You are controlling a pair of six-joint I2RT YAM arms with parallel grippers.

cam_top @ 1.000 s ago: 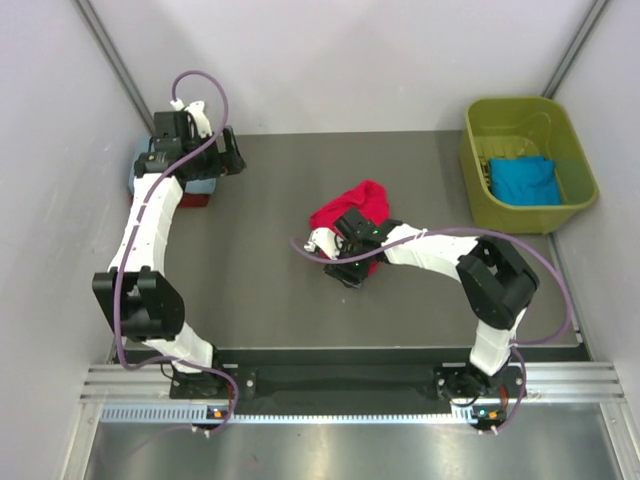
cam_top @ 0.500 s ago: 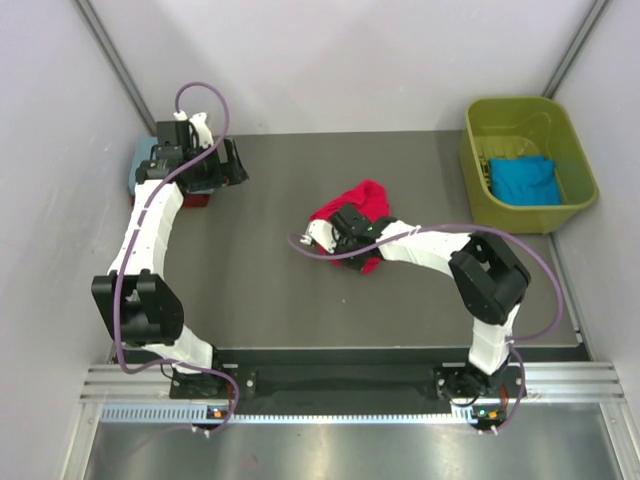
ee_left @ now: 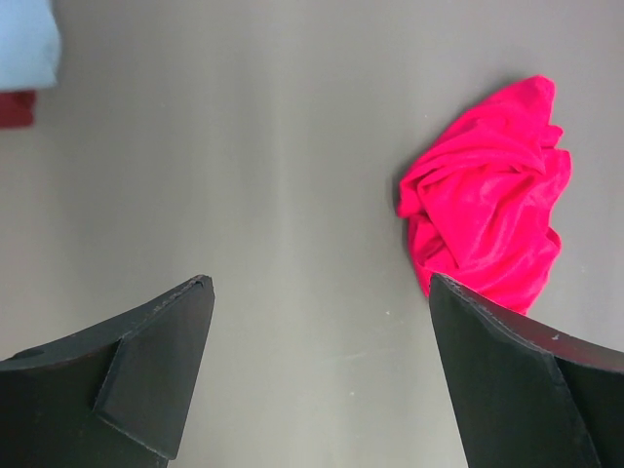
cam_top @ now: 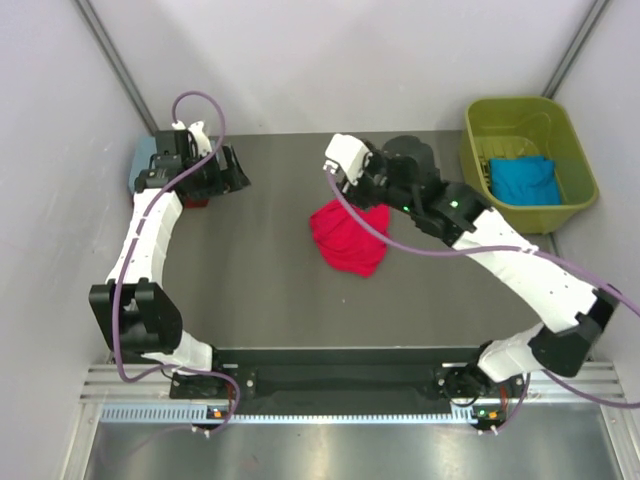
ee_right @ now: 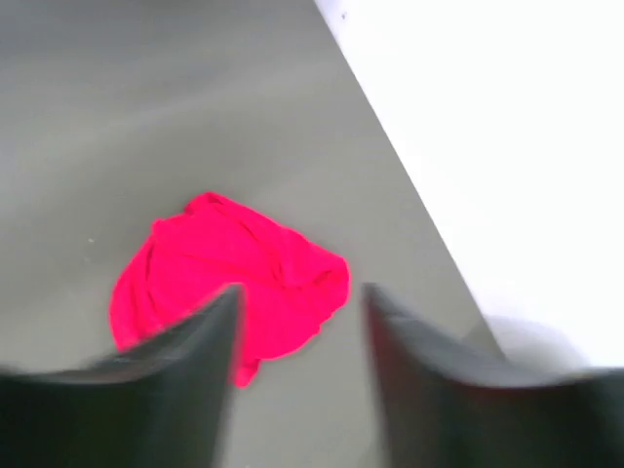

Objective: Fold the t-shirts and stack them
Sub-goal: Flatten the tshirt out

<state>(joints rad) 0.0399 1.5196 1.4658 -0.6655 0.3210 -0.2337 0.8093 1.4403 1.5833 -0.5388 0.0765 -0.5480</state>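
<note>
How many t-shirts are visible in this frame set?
4. A bright red tee lies crumpled mid-table; a bright blue tee sits in the green tub; a blue-grey tee and a dark red tee lie together at the far left. Others may be hidden underneath.

Right gripper (ee_right: 300, 292) lifted off red t-shirt (cam_top: 350, 238).

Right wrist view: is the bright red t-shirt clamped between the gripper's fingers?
No, the bright red t-shirt lies crumpled on the table beyond the right gripper, whose fingers stand apart, gripping nothing.
</note>
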